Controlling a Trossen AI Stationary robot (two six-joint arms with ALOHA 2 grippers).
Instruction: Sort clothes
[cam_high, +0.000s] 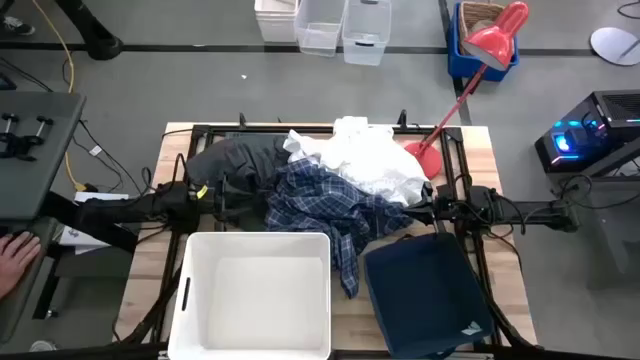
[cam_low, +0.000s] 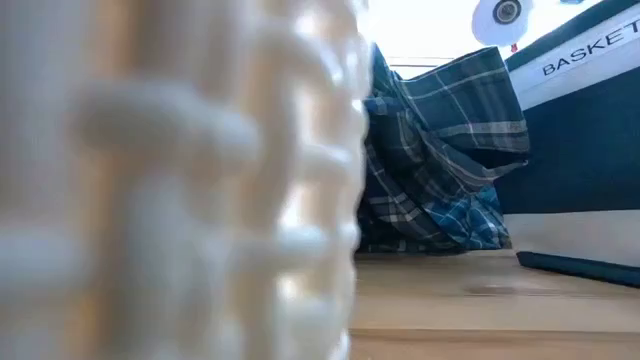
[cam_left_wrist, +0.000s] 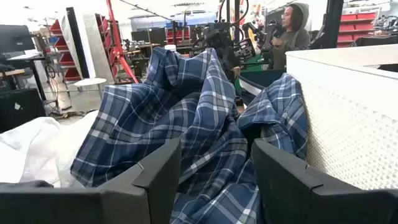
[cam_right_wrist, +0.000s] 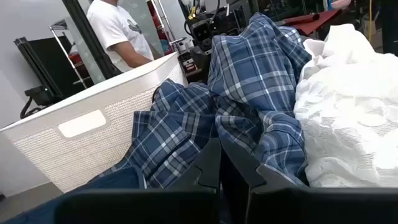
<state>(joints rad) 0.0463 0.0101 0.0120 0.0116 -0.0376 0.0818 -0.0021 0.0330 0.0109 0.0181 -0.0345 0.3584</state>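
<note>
The clothes lie heaped in the middle of the tabletop (cam_high: 480, 150): a blue-and-white plaid shirt (cam_high: 320, 205) on the near side of the heap, its tail trailing down between the white plastic bin (cam_high: 255, 295) at the near edge and the navy fabric bin (cam_high: 425, 290) beside it; white pieces (cam_high: 365, 160) toward the far edge; a dark grey garment (cam_high: 240, 158) at the far left of the heap.

The step in hand looks like taking the plaid shirt from both sides. To do it well, each claw should bite a thick fold, not a loose flap, and the lift should go high enough for the hanging tail to clear the bin walls and to peel away from the white pieces it touches, or those will drag along.

Both arms reach in low and level from the left and right edges, pointing at each other across the heap. The left claw (cam_left_wrist: 214, 180) stands released, its fingers (cam_left_wrist: 155, 177) spread with plaid cloth between and just ahead of them, nothing pinched yet. The right claw (cam_right_wrist: 219, 171) is clenched, its fingers pressed together right at the shirt's folds; whether any cloth is caught between them I cannot tell.
</note>
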